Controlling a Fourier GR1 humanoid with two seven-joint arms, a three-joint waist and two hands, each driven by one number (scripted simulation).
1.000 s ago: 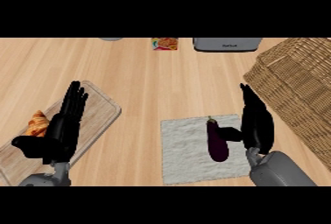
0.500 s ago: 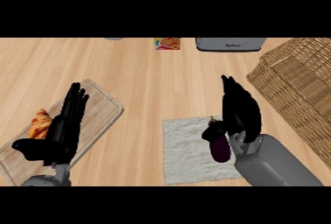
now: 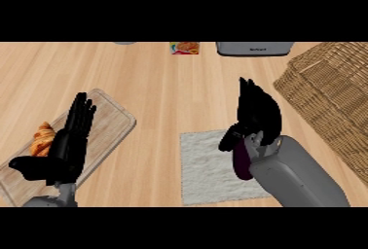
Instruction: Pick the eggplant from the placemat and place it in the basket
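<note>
The dark purple eggplant (image 3: 241,164) lies on the pale grey placemat (image 3: 205,165) at the lower middle, mostly hidden by my right hand (image 3: 255,114) and its forearm. That hand is over the eggplant's upper end, fingers stretched forward and thumb down at the eggplant's left side; I cannot tell whether it grips. The wicker basket (image 3: 330,92) stands to the right, reaching the view's edge. My left hand (image 3: 68,141) rests open at the lower left, fingers pointing up.
A wooden cutting board (image 3: 108,126) with a croissant (image 3: 43,138) lies under the left hand. Along the far edge sit a grey appliance (image 3: 255,47) and a small colourful packet (image 3: 185,47).
My right hand has moved left from beside the eggplant to over it, covering most of it. The left hand has stayed put.
</note>
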